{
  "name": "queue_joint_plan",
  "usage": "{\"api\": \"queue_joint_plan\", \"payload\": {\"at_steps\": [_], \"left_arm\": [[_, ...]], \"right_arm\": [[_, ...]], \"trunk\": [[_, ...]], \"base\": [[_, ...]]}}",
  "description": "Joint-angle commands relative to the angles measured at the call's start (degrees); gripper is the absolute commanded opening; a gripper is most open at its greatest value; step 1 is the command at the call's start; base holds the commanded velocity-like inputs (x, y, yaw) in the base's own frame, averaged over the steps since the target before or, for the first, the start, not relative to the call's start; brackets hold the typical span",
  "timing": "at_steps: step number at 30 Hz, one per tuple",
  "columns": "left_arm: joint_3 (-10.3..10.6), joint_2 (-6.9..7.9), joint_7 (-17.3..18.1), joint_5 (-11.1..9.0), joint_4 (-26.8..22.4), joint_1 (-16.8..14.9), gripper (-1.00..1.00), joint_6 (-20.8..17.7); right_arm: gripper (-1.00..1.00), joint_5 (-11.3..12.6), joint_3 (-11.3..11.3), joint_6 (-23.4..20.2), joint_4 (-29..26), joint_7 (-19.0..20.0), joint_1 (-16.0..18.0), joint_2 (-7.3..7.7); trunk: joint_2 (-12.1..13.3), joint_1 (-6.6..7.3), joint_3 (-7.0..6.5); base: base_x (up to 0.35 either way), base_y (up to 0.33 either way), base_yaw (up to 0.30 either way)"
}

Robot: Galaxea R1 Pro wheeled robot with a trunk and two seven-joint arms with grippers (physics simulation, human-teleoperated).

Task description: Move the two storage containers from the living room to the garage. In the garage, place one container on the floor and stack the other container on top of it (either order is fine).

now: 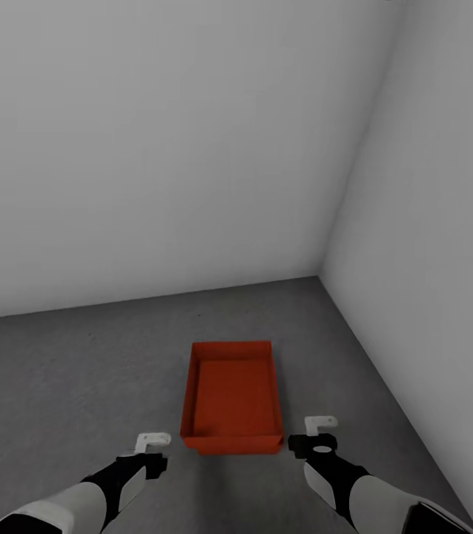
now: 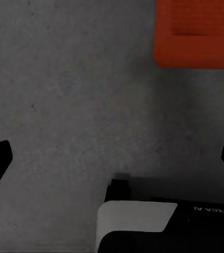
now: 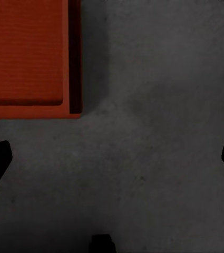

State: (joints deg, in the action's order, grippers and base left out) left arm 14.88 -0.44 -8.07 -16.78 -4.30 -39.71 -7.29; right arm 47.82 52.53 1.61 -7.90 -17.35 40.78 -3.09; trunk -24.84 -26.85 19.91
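Observation:
An orange-red open-top storage container point(image 1: 231, 406) rests on the dark grey concrete floor point(image 1: 73, 378) of the garage, close to the corner of two white walls, its long side pointing away from me. My left gripper point(image 1: 152, 443) hovers off its near left corner and my right gripper point(image 1: 318, 433) off its near right corner, neither touching it. In the left wrist view the container point(image 2: 196, 34) lies beyond the open gripper point(image 2: 112, 163). The right wrist view shows a corner of the container point(image 3: 25, 52) ahead of the open gripper point(image 3: 112, 163). Nothing sits between either pair of fingers.
A plain white back wall point(image 1: 155, 148) and a right wall point(image 1: 437, 222) meet in a corner just behind the container. Bare concrete stretches to the left of the container and toward me.

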Motion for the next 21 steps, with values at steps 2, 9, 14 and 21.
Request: {"api": "queue_joint_plan", "payload": {"at_steps": [2,9,14,21], "left_arm": [[0.50,0.05,-0.28,-0.61,0.88,-0.02,1.00,0.20],[0.45,0.01,-0.28,-0.76,3.64,-0.02,1.00,1.77],[0.44,0.00,-0.28,-0.79,3.95,-0.02,1.00,1.86],[0.43,-0.08,-0.28,-0.76,4.03,0.24,1.00,1.93]], "right_arm": [[1.00,0.61,0.47,0.16,0.14,-0.23,0.07,-0.04],[1.00,0.69,0.53,0.02,0.41,-0.23,0.09,-0.07],[1.00,0.70,0.55,-0.10,0.42,-0.18,0.09,0.02],[1.00,0.70,0.56,-0.02,1.21,-0.14,-0.01,0.04]], "trunk": [[-0.09,-0.03,-0.10],[-0.09,-0.03,-0.73],[-0.09,-0.03,-1.18],[-0.09,-0.03,-1.81]], "base": [[0.000,0.000,0.000],[0.000,0.000,0.000],[0.000,0.000,0.000],[0.000,0.000,0.000]]}}
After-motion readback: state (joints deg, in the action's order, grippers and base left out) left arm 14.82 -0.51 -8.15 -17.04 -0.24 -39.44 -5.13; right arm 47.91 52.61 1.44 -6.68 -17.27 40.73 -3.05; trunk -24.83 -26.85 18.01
